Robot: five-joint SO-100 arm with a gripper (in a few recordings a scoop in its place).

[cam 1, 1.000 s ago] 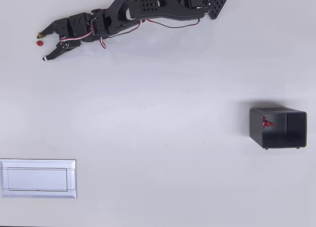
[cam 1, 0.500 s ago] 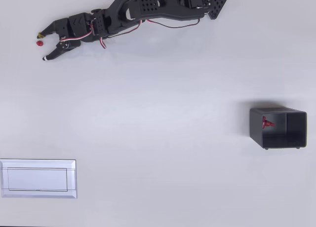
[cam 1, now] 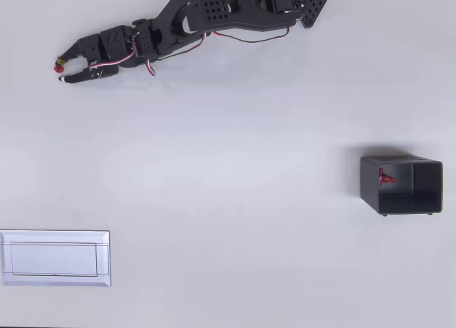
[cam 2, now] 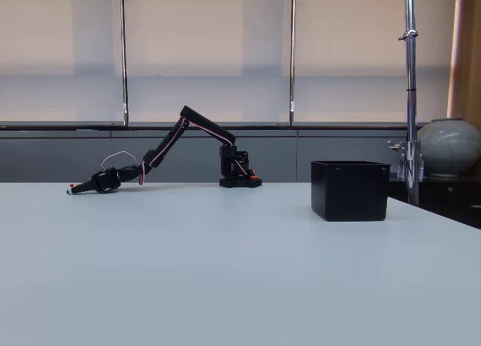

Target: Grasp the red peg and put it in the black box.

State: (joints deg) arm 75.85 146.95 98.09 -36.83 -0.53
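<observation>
The red peg [cam 1: 58,68] is a tiny glossy bead on the white table at the far upper left of the overhead view. My gripper [cam 1: 62,69] lies low around it, one fingertip just above the peg and the other just below. The jaws are narrowed but the gap is still wider than the peg. In the fixed view the gripper [cam 2: 74,189] rests near the table at the far left, with a red speck at its tip. The black box [cam 1: 401,185] stands far off at the right, also seen as the black box [cam 2: 350,189] in the fixed view.
A small spiky red piece [cam 1: 385,177] lies inside the box. A flat white rectangular plate [cam 1: 55,257] sits at the lower left edge of the overhead view. Bare table stretches between the gripper and the box.
The jaws have closed to about half their earlier width around the peg. The peg sits slightly lower in the overhead view, and the wrist has shifted a little.
</observation>
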